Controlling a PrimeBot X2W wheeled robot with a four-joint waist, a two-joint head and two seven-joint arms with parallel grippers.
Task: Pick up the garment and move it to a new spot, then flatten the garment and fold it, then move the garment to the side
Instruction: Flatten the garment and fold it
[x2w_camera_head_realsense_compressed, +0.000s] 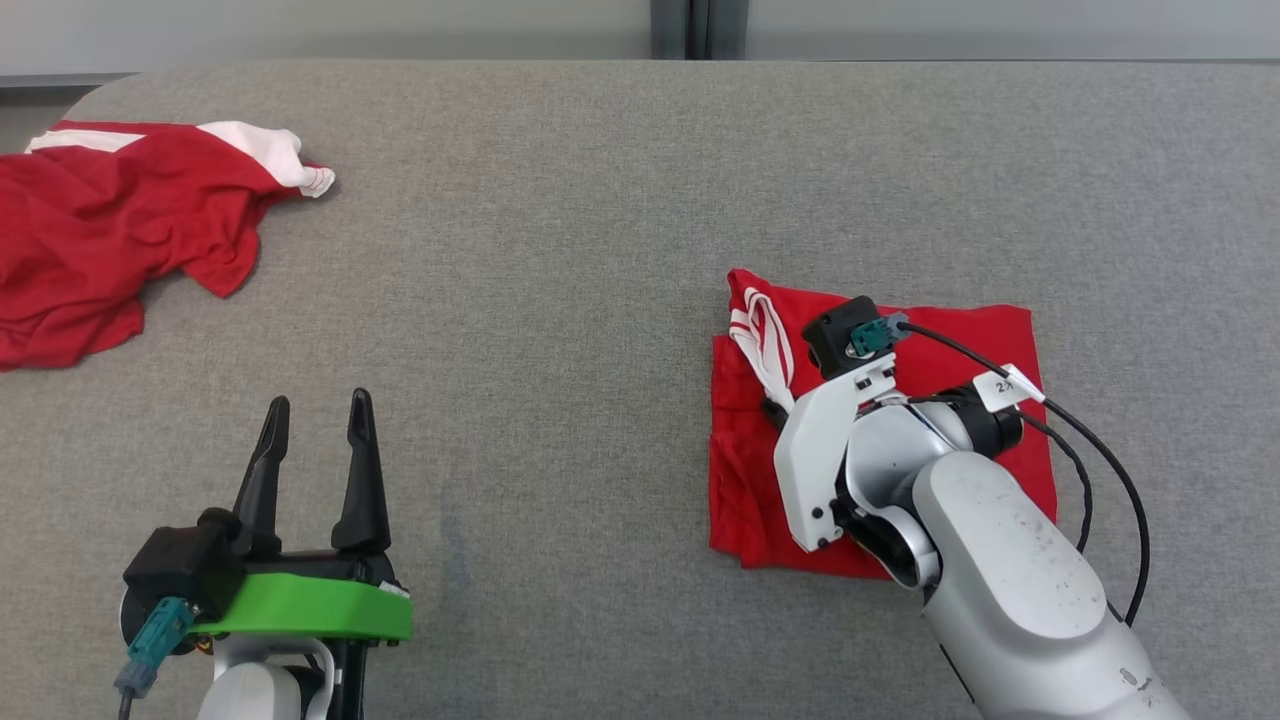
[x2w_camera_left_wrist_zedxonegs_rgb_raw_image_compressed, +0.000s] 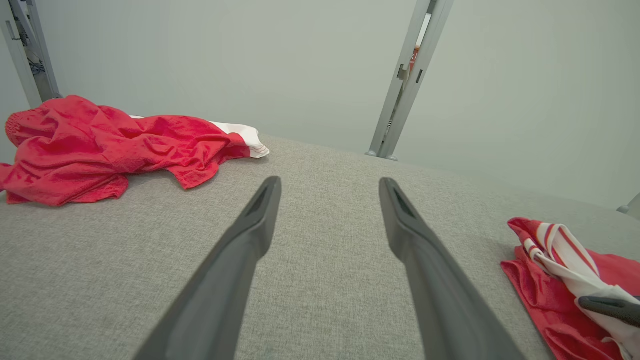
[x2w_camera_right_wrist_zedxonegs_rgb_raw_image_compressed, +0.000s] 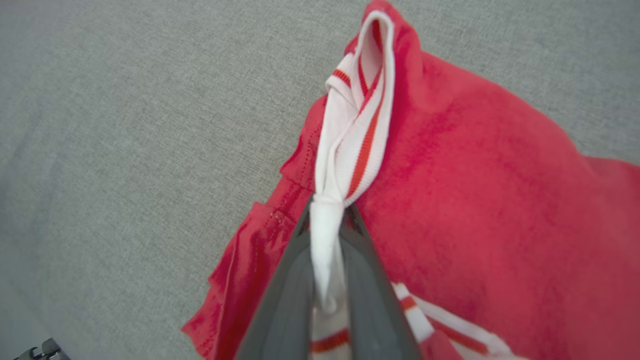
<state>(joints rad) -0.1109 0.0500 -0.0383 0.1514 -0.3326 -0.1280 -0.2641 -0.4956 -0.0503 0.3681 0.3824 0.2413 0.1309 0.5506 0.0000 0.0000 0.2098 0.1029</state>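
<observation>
closest to the lens, the right gripper (x2w_camera_right_wrist_zedxonegs_rgb_raw_image_compressed: 327, 212) has its two dark fingers nipped down narrow on a twist of white striped trim (x2w_camera_right_wrist_zedxonegs_rgb_raw_image_compressed: 357, 130), and that trim belongs to the folded garment (x2w_camera_head_realsense_compressed: 960, 350), so the pinch is on the cloth itself, right at its edge. up in the head view the folded garment lies at about four o'clock on the grey table (x2w_camera_head_realsense_compressed: 560, 300), pressed into a compact, roughly square packet, with the trim poking out at its eleven o'clock corner and some wrinkling along its nine o'clock edge. over at seven o'clock the left gripper (x2w_camera_head_realsense_compressed: 319, 400) hovers clear of everything, fingers spread wide, holding nothing, well apart from the packet. a crumpled garment (x2w_camera_head_realsense_compressed: 110, 230), also red, sprawls at ten o'clock near the table's far corner, neither arm on it. so where are we? by the look of it the relocating, flattening and folding are done: the packet lies flat and doubled over. what looks left is the last leg, laying the trim down, and this pinch on the trim reads as the end of that move. one worry: a single-point hold on loose trim could let the layers spill open
</observation>
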